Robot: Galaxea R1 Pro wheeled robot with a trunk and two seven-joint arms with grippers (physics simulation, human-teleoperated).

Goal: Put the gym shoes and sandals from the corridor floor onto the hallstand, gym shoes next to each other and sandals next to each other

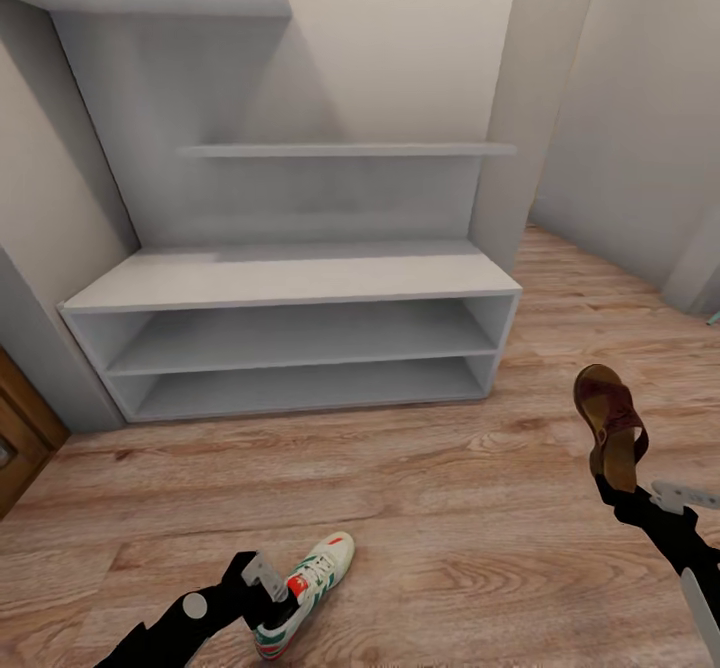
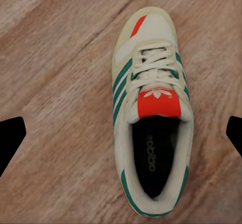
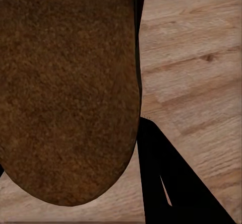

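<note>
Grey and bare, the hallstand (image 1: 300, 278) stands against the wall in the head view: nothing lies on its low bench top, in the two open shelf slots beneath, or on the two staggered floating shelves above. One gym shoe (image 1: 305, 593) lies on the wood-plank corridor floor (image 1: 420, 478) well short of the rack, toe pointing towards it. The left gripper (image 1: 268, 588) sits at the shoe's heel end, touching or nearly so; I judge it is lining up a grasp there. On the other side, the right gripper (image 1: 612, 493) carries a brown leather sandal (image 1: 610, 423) upright, toe up and heel down, clear of the floor. Held that way, the sandal looks ready to be carried across and laid on a shelf. The second shoe and second sandal I cannot place.

From the left wrist view, the gym shoe (image 2: 151, 113) is seen from straight above: white upper, green stripes, orange-red tongue patch, dark insole. The two dark fingertips (image 2: 11, 138) stand wide apart at either edge, with floor between them and the shoe, so these jaws are open and grip nothing yet.

From the right wrist view, the sandal's brown sole (image 3: 68, 88) presses close against the camera, with one dark finger (image 3: 166, 183) running alongside it. These jaws are closed on the sandal, above bare floor (image 3: 196, 58).
</note>
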